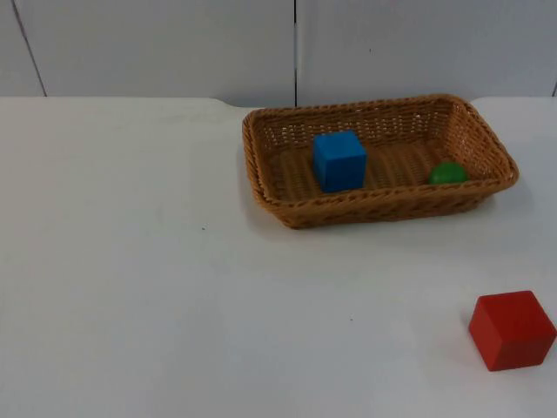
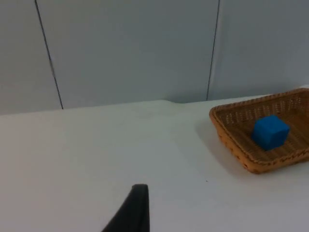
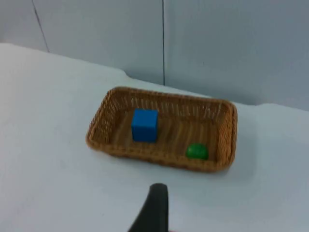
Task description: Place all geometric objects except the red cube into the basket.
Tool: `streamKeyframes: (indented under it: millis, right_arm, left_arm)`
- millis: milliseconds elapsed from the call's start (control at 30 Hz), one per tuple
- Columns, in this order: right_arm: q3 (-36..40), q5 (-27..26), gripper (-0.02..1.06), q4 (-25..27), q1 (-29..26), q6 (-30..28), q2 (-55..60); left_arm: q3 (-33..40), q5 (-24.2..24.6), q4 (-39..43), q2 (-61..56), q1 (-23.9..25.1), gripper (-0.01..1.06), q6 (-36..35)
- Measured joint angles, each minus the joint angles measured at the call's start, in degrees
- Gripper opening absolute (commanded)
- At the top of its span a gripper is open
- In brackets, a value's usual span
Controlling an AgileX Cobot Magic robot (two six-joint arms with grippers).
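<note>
Both my grippers hang back, grip unreadable; blue cube (image 1: 339, 160) and green ball (image 1: 447, 172) lie in basket (image 1: 379, 211) upper right, red cube (image 1: 512, 330) excluded lower right.

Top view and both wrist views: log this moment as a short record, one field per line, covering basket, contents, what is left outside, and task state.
basket: brown wicker basket, on the white table near the grey partition wall
inside basket: blue cube toward its middle; green object at one end, shape unclear
outside basket: red cube on the table, apart from the basket
left fingertip: black, low over bare table
right fingertip: black, in front of the basket
task state: appears complete; only the red cube lies outside
</note>
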Motion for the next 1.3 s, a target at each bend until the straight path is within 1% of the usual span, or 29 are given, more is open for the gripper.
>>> streamKeyframes:
  millis: [100,133,167,267,300,367,467,500,633,700,767,867,933,1033,1300]
  right_arm:
    - [3.44,3.25,0.78,0.0,0.0,0.0,-6.37]
    - [3.44,3.25,0.78,0.0,0.0,0.0,-6.37]
    - [5.05,5.15,0.78,0.0,0.0,0.0,-9.19]
    - [7.96,8.82,0.78,0.0,0.0,0.0,-15.26]
    - [7.96,8.82,0.78,0.0,0.0,0.0,-15.26]
    - [9.44,10.95,0.78,-0.64,0.13,0.0,-19.11]
    - [11.76,13.86,0.78,-3.65,0.13,1.88,-23.76]
    - [11.76,13.86,0.78,-3.65,0.13,1.88,-23.76]
    - [13.19,17.52,0.78,-8.54,0.13,7.29,-24.8]
    - [13.42,17.92,0.78,-9.08,0.13,7.92,-24.8]
    - [13.51,18.1,0.78,-9.7,0.13,8.78,-24.8]
    - [14.77,16.25,0.78,-10.03,0.13,8.97,-24.8]
    - [15.08,16.12,0.78,-10.15,0.13,8.97,-24.8]
    - [15.19,15.89,0.78,-10.26,0.13,8.84,-24.8]
    - [15.19,15.59,0.78,-10.36,0.13,8.84,-24.8]
  left_arm:
    - [2.41,1.13,0.43,-4.4,0.0,1.05,-2.21]
    - [2.41,1.13,0.43,-4.4,0.0,1.05,-2.21]
    - [2.84,1.77,0.79,-6.07,0.0,1.05,-2.46]
    - [2.84,3.77,2.09,-6.81,0.0,1.05,-2.84]
    - [2.84,3.77,2.09,-6.81,0.0,1.05,-2.84]
    - [2.84,5.76,2.97,-6.81,0.0,1.05,-2.98]
    - [2.84,7.31,3.36,-6.81,0.0,1.05,-3.02]
    - [2.84,7.31,3.36,-6.81,0.0,1.05,-3.02]
    - [2.84,8.0,3.58,-6.81,0.0,1.05,-3.12]
    - [2.84,8.36,3.81,-6.81,0.0,1.05,-3.12]
    - [2.84,10.21,4.99,-6.81,0.0,1.05,-3.12]
    - [2.84,12.82,8.63,-6.81,0.0,1.05,-3.12]
    - [2.84,13.45,10.03,-6.81,0.0,1.05,-3.12]
    - [2.84,13.66,11.34,-6.81,0.0,1.05,-3.33]
    - [3.92,13.86,11.34,-6.81,0.0,1.05,-4.79]
